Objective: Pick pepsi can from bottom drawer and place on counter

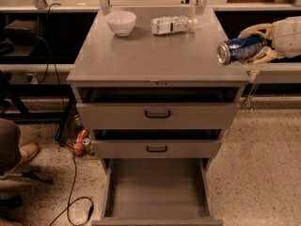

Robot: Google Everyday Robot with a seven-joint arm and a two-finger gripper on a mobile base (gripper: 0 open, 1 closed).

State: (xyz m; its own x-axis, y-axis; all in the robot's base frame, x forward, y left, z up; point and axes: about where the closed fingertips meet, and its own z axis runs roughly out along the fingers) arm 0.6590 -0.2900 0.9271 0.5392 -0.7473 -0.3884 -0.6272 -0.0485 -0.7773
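Upper right of the frame: a small blue aluminium drink can (pixel 241 48) with silver ends, tipped on its side, one silver end turned to the left and overlapping the right rim of the table in the picture; touching it or raised above it, cannot tell. White markings on the blue side, no word legible. Closed around the can from the right, the pale two-finger gripper (pixel 248 46), its cream-coloured fingers (pixel 257 30) clenched on the can, one above and one below. At centre top, the broad flat matte-grey metal table (pixel 155 55), forming the top of a drawer cabinet. Near its far left corner, a small round white bowl (pixel 121 22), upright, its white inside and outside showing. Just right of the bowl and apart from it, a clear plastic water bottle (pixel 171 25) lying on its side, cap to the right, white label with dark print too small to read. Below the table, a shallow grey metal top drawer (pixel 157 114) and a like middle drawer (pixel 157 148), each with a black handle, each a little ajar with a dark gap above its front, contents hidden. At bottom centre, the deep grey metal bottom drawer (pixel 157 192), pulled far out, plain flat grey inside showing. Lower left, on the speckled floor (pixel 254 173) beside the cabinet, a few small red and orange cans (pixel 81 142), print unreadable, near a black cable (pixel 70 187).
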